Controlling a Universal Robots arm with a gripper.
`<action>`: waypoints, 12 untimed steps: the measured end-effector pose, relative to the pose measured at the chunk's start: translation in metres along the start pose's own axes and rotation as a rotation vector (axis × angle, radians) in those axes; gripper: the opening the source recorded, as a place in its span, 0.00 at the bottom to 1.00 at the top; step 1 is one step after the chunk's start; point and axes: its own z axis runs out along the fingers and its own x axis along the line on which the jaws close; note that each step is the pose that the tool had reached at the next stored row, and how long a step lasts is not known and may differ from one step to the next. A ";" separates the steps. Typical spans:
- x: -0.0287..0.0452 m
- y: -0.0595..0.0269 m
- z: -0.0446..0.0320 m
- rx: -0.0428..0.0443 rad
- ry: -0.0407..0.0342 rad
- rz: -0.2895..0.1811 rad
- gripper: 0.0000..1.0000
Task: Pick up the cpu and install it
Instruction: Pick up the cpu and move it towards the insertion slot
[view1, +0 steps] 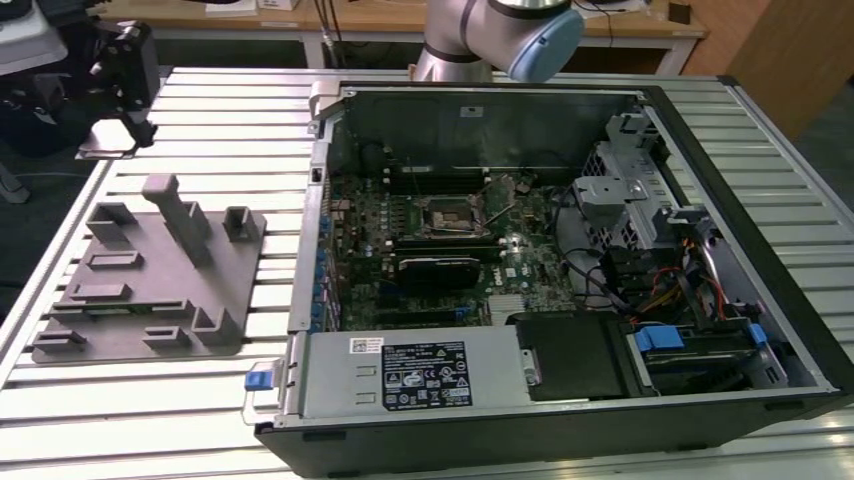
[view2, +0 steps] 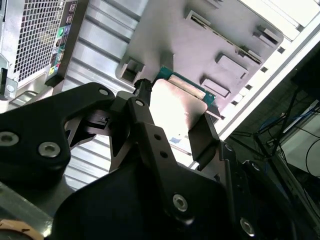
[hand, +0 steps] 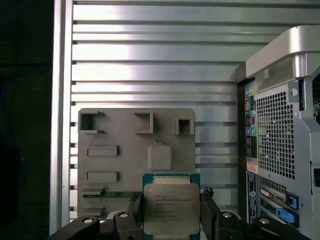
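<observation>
The cpu (hand: 171, 207) is a flat square chip with a shiny grey metal top on a green-edged board. In both wrist views my gripper (hand: 171, 199) is shut on the cpu (view2: 175, 107), with one black finger against each of two opposite edges. The chip hangs in the air above the grey fixture plate (hand: 130, 150). In the exterior view the black gripper (view1: 118, 135) is high at the back left, over the fixture plate (view1: 147, 280). The black square socket (view1: 447, 212) lies open on the motherboard inside the computer case (view1: 561, 260).
The open computer case fills the exterior view's right half, with a power supply (view1: 414, 370), cables and drive bays inside. Its perforated rear panel (hand: 280, 130) stands beside the fixture plate. Several raised blocks and a post (view1: 180, 215) stick up from the plate. The table edge (view1: 27, 300) runs along the left.
</observation>
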 end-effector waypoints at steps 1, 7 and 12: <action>-0.0014 0.0000 0.0000 0.0000 0.0000 0.000 0.54; -0.0120 0.0002 0.0003 0.0000 0.0000 0.000 0.54; -0.0204 0.0004 0.0005 0.0000 0.0000 0.000 0.54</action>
